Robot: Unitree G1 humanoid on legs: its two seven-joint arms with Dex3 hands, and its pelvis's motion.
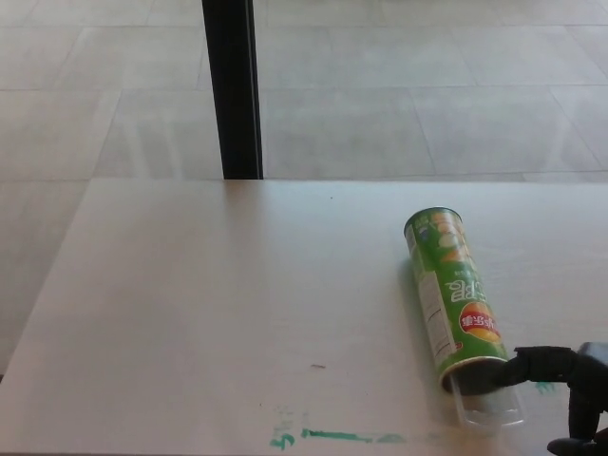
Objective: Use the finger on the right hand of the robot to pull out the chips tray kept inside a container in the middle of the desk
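A black post (233,90) is seen upper left. The green container (454,296) lies right of centre on the desk (209,304), its clear tray (489,406) protruding below. The right hand (570,389), lower right, is unclenched, one finger (532,366) extended to the container's mouth.

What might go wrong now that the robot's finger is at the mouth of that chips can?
The green chips can lies on its side with nothing bracing it, so a pull by the right hand may drag or roll it. The clear tray sits close to the desk's near edge and might slide off.
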